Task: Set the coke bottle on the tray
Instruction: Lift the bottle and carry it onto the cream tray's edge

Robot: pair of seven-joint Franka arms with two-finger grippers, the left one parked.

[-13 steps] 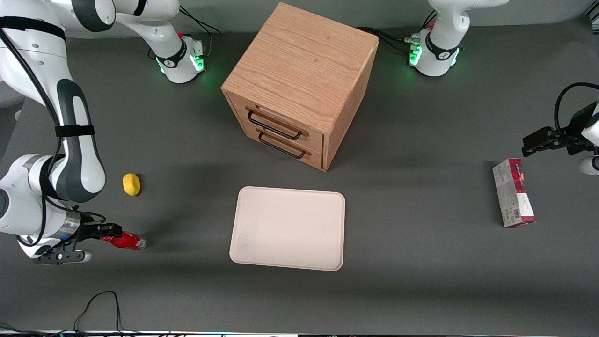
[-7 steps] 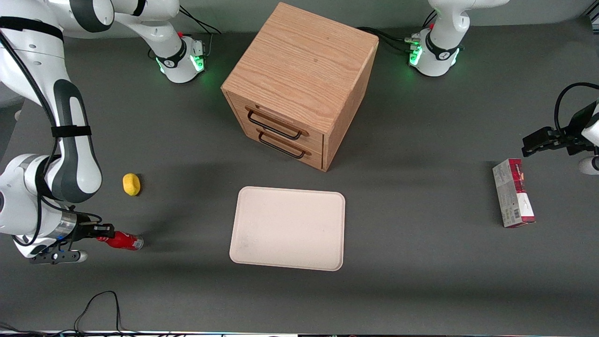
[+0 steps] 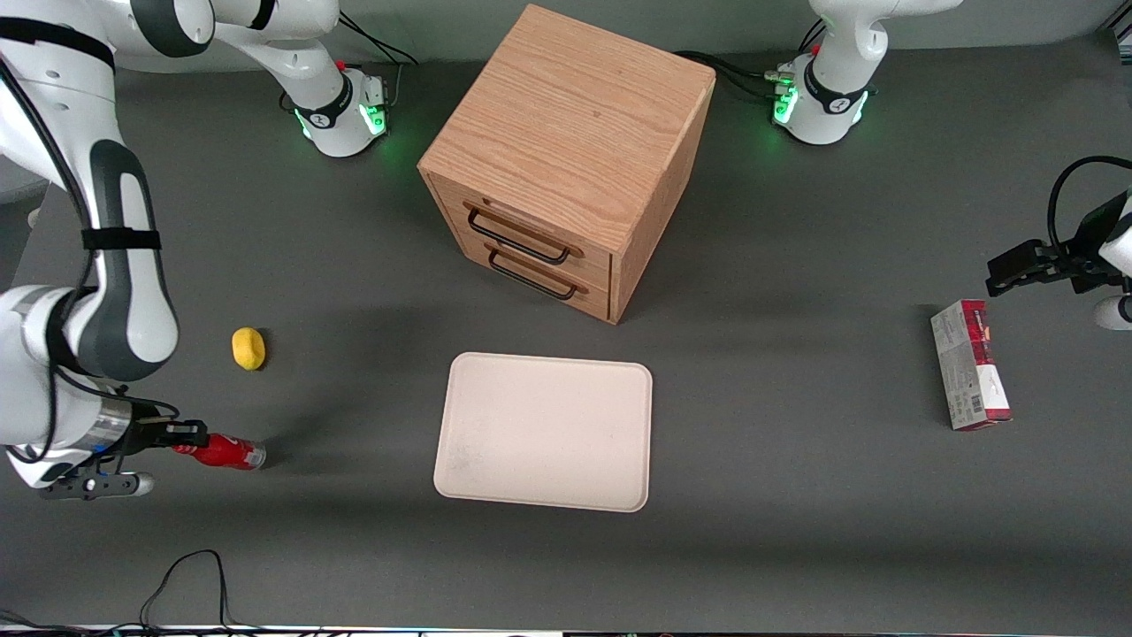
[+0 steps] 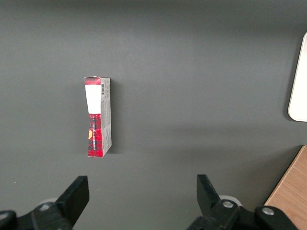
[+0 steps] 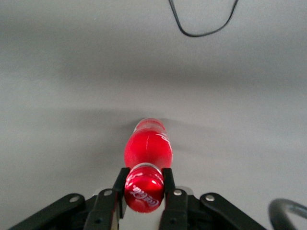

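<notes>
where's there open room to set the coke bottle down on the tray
The whole tray is bare, so any spot inside its rim works. The table strip between the coke bottle, held at its cap by the end effector, and the tray is open too. Tighter: the tray edge facing the drawer cabinet.

The gripper (image 3: 187,434) at the working arm's end of the table covers the neck of the coke bottle (image 3: 223,452) in the front view; only the red body and pale base stick out past the fingers. In the right wrist view the bottle's cap (image 5: 143,194) fills the gap between the two fingers (image 5: 119,190), so the neck is blocked there too, and its base is too foreshortened to read. In the left wrist view the tray (image 4: 299,81) is cut by the edge, only a rounded sliver showing. The print on the carton (image 3: 970,376) is too small to read.
</notes>
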